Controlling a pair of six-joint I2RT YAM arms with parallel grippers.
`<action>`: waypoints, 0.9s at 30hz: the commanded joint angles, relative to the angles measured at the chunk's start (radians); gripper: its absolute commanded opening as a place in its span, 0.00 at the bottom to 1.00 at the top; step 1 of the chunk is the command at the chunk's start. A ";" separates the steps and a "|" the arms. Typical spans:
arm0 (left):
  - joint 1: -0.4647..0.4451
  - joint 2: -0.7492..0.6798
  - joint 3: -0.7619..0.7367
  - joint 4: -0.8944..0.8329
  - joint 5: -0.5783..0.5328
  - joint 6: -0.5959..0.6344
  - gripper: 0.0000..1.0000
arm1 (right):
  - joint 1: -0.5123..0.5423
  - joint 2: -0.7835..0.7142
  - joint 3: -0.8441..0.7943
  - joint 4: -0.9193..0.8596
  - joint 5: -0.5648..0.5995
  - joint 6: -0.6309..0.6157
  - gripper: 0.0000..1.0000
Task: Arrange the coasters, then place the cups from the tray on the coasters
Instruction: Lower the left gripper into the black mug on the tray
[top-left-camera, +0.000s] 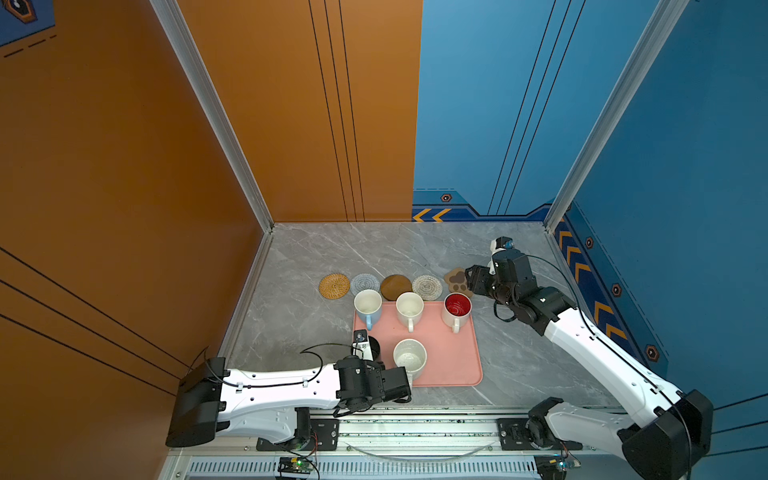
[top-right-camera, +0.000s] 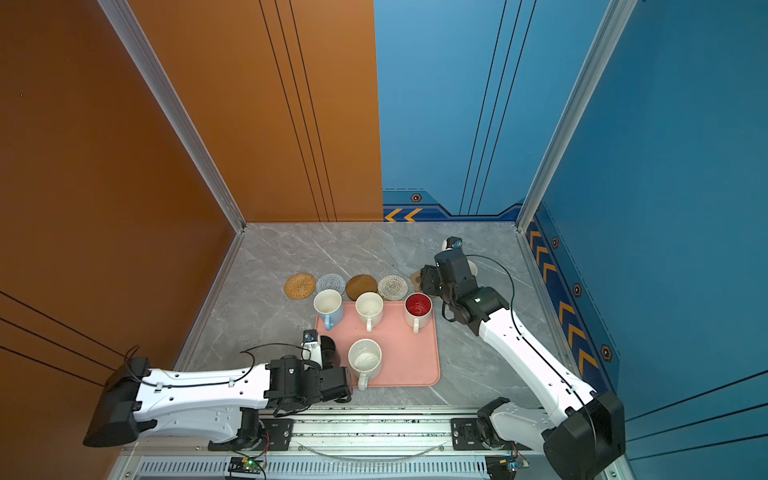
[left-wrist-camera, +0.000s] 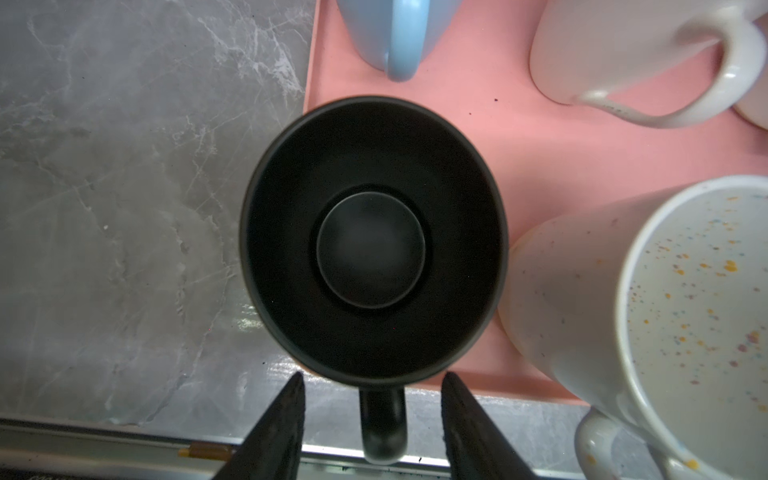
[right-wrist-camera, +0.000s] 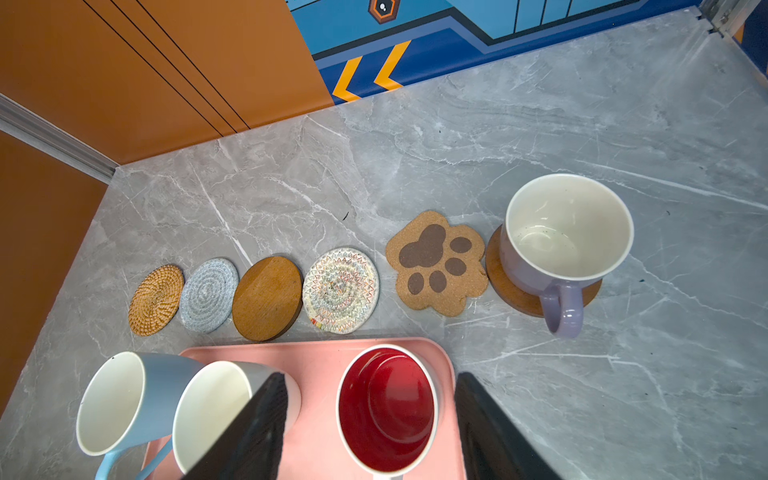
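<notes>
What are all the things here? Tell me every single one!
Table: one, grey marble, under everything.
Tray: one, pink, mid-table.
Cups on tray: five; black cup, light blue cup, white cup, red-inside cup, speckled cup.
Lavender cup: one, on the covered brown coaster, row's right end.
Bare coasters: five, rowed behind tray; orange coaster, grey coaster, bare brown coaster, beige coaster, paw coaster.
Left gripper: one, black, open, astride black cup's handle.
Right gripper: one, black, open, near red-inside cup.

You have six coasters (top-left-camera: 395, 286), six cups (top-left-camera: 409, 309), one tray (top-left-camera: 453, 357).
Your coasters: one rattan (right-wrist-camera: 156, 300), two woven (right-wrist-camera: 209, 295) (right-wrist-camera: 340, 290), two brown (right-wrist-camera: 267, 297) (right-wrist-camera: 509, 293), one paw-print (right-wrist-camera: 436, 262); your cups: one each black (left-wrist-camera: 374, 232), light blue (right-wrist-camera: 166, 374), white (right-wrist-camera: 212, 407), speckled (left-wrist-camera: 685, 291), red-lined (right-wrist-camera: 386, 409), lavender (right-wrist-camera: 565, 232).
</notes>
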 joint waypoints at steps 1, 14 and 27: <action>0.015 0.014 -0.026 0.022 0.008 -0.004 0.52 | 0.005 0.010 -0.013 0.024 -0.013 -0.006 0.63; 0.099 -0.022 -0.112 0.174 0.057 0.068 0.46 | 0.004 0.013 -0.017 0.024 -0.013 -0.008 0.63; 0.124 0.054 -0.091 0.177 0.097 0.094 0.37 | 0.001 0.019 -0.016 0.024 -0.016 -0.010 0.63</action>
